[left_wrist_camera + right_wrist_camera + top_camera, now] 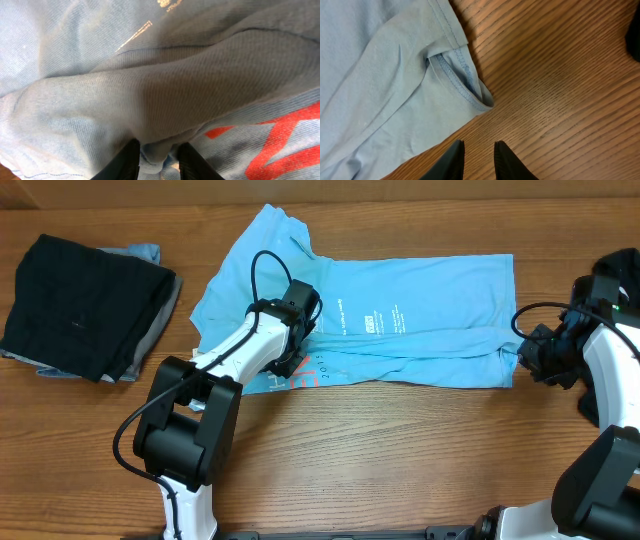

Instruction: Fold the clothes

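One light blue T-shirt (420, 310) is lying spread across the wooden table (400, 450), its body stretching out sideways and a long fold running along its near edge. White print (385, 323) is showing near the middle of the shirt, and red lettering (300, 375) is peeking out at the shirt's near edge, just beside the left arm.

The left gripper (297, 340) is pressing down on the shirt's sleeve end. In the left wrist view its fingers (127, 162) are standing a little apart with a raised ridge of the blue cloth filling the gap between them, and the jaws are closing on the shirt. The red lettering (280, 145) is lying just beside that ridge.

The right gripper (528, 355) is hovering at the shirt's opposite end, just off the hem. In the right wrist view the gripper (479, 150) is showing a narrow gap with bare wood between the fingers (452, 160), so its jaws are slightly spread and holding nothing. The shirt's stitched hem corner (475, 90) is curling open near those fingertips without touching them.

Well apart from the shirt, beyond its sleeve end, a folded black garment (85, 305) is sitting on top of a grey one (165, 310), with a scrap of pale blue cloth (145, 252) poking out behind them.
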Controlling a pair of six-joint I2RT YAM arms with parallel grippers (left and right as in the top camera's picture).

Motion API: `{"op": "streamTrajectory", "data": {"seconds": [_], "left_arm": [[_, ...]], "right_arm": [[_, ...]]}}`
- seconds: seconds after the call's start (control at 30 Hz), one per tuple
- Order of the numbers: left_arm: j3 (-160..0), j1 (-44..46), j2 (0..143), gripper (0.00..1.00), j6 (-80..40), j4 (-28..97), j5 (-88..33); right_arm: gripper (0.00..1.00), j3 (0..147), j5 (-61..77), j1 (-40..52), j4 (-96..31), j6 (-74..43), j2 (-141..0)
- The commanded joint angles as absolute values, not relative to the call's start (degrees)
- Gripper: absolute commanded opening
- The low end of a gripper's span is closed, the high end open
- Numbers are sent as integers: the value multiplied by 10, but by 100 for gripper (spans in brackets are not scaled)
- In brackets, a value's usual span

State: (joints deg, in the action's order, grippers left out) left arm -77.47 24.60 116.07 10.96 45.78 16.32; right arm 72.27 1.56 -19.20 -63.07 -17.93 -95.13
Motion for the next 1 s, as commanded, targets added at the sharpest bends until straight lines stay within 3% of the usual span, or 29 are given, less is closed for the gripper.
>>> {"op": "streamTrajectory", "data": {"seconds": [0.0,0.27,0.97], "left_arm": [[-771,239,1169,29,116,453,176],[-771,239,1169,4,116,451,176],[-860,241,1169,4,116,497,232]], "right_arm": [[24,723,18,-193,-632,-178,-955],[24,723,18,-193,-632,-178,-955],[24,723,18,-193,-631,-178,-955]]}}
